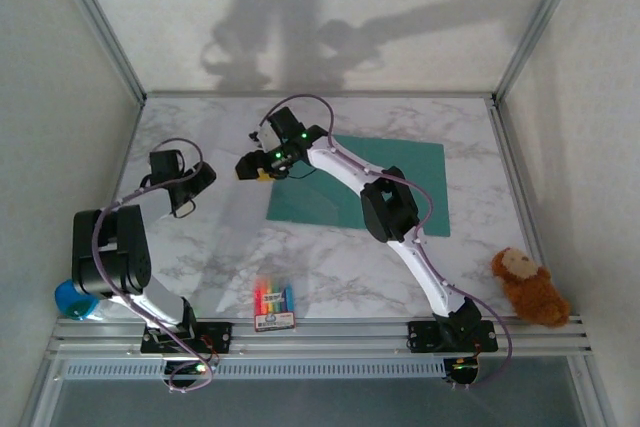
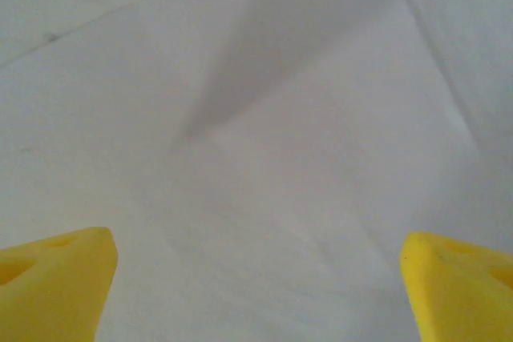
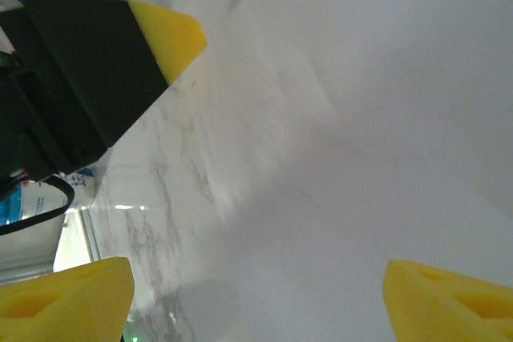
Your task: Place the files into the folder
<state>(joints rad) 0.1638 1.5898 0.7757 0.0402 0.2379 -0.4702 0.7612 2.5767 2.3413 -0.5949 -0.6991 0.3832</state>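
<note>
Nearest the arm bases, at the bottom centre of the top view, lies a small colourful crayon box point(image 1: 273, 307). A blue round object point(image 1: 68, 299) sits at lower left, half hidden behind the left arm point(image 1: 110, 252), and a brown plush toy point(image 1: 528, 287) sits at lower right.

Further up, the left jaws stand wide apart with nothing between them, their yellow fingertips point(image 2: 56, 282) poised over a thin white paper sheet point(image 2: 304, 158). The right arm point(image 1: 390, 207) extends to the upper middle of the frame. The right jaws are likewise wide and empty above the sheet's edge on the marble table point(image 3: 160, 190).

The sheet lies left of centre, just beside the thin flat teal-green paper folder point(image 1: 400, 162), which sits at centre right and is partly covered by the right arm.

The step in hand looks like taking hold of the sheet. The next move calls for lifting an edge of paper that lies flat, then carrying it rightward onto the folder.

The sheet's outline is faint against the pale marble. I cannot tell how many sheets there are, whether the folder is open, or whether any fingertip touches the paper.
</note>
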